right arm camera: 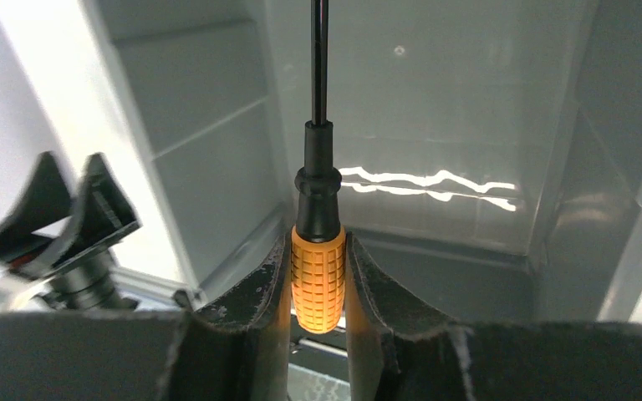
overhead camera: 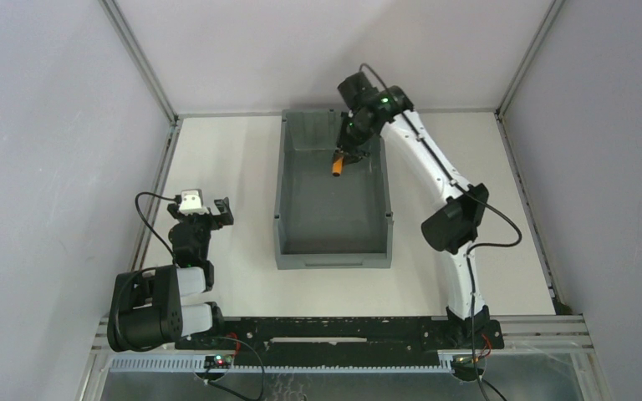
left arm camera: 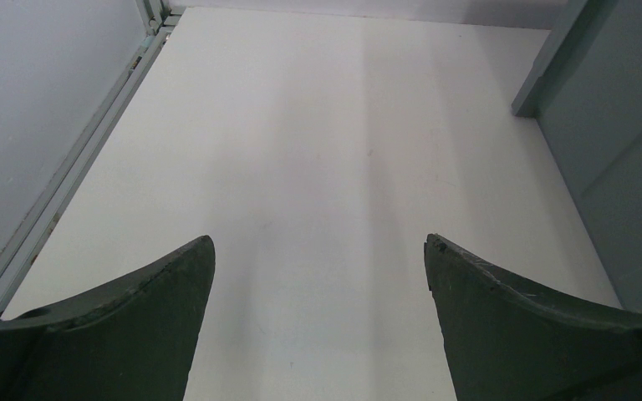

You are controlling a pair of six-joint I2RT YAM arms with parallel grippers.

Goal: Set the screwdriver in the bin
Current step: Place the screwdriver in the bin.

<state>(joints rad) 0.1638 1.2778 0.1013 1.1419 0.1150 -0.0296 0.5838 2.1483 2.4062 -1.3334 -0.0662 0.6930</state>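
Top external view, working from the near edge outward: the left gripper (overhead camera: 217, 212) hangs over bare table (overhead camera: 217, 150) left of the bin (overhead camera: 280, 192), its jaws spread wide with nothing between them, evidently parked clear of the work. Farther out, the right arm reaches over the bin's far end, and the right gripper (overhead camera: 349, 149) points down into it. Its jaws are clamped on the orange handle of the screwdriver (right arm camera: 318, 192), one pad on each side, so the tool cannot swing before release. The screwdriver is carried inside the outline of the bin walls, near the far wall, apparently off the floor. Its long axis runs across the fingers: handle at the fingertips, black shaft running out of the top of the right wrist view. Opening the jaws here should drop it inside.
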